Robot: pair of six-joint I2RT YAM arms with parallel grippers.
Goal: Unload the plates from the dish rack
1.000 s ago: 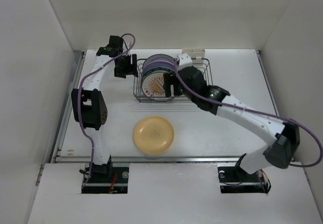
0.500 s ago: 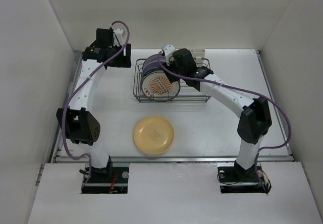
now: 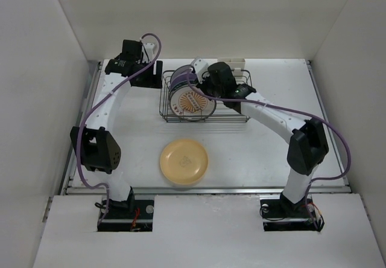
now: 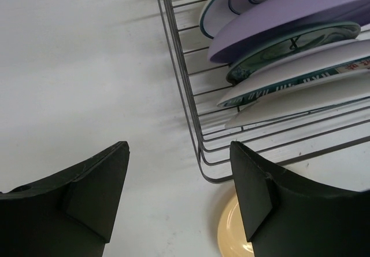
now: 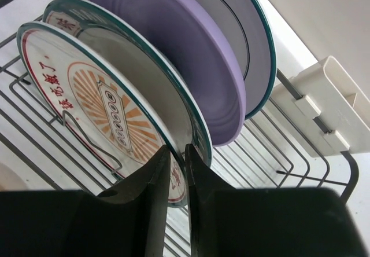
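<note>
Yellow plate (image 3: 184,161): lies flat on the table (image 3: 271,153), nearest my bases and well apart from both of my grippers.
Dish rack (image 3: 229,118): dark wire, standing beyond the yellow plate with bare table between them; the remaining plates stand on edge in its left part, packed close and leaning.
Sunburst plate (image 5: 98,101): frontmost in the rack, white with an orange sunburst, red characters and a green rim, face toward me.
Right gripper (image 5: 177,153): reaches in over the rack; my two fingers are drawn narrow, one on each face of the sunburst plate's rim, pinching it.
Teal-rimmed plate (image 5: 133,66): white, directly behind the sunburst plate and nearly against it; my outer right finger sits in the slim gap between the two.
Lavender plate (image 5: 173,43): next behind, plain.
Green-rimmed plate (image 5: 243,31): white, the rearmost that my right wrist camera shows.
Left gripper (image 4: 179,150): fingers spread wide with nothing between them, above bare table just outside the rack's left side.
Cutlery holder (image 5: 332,106): white plastic, clipped to the rack's far edge, beyond the plates.
</note>
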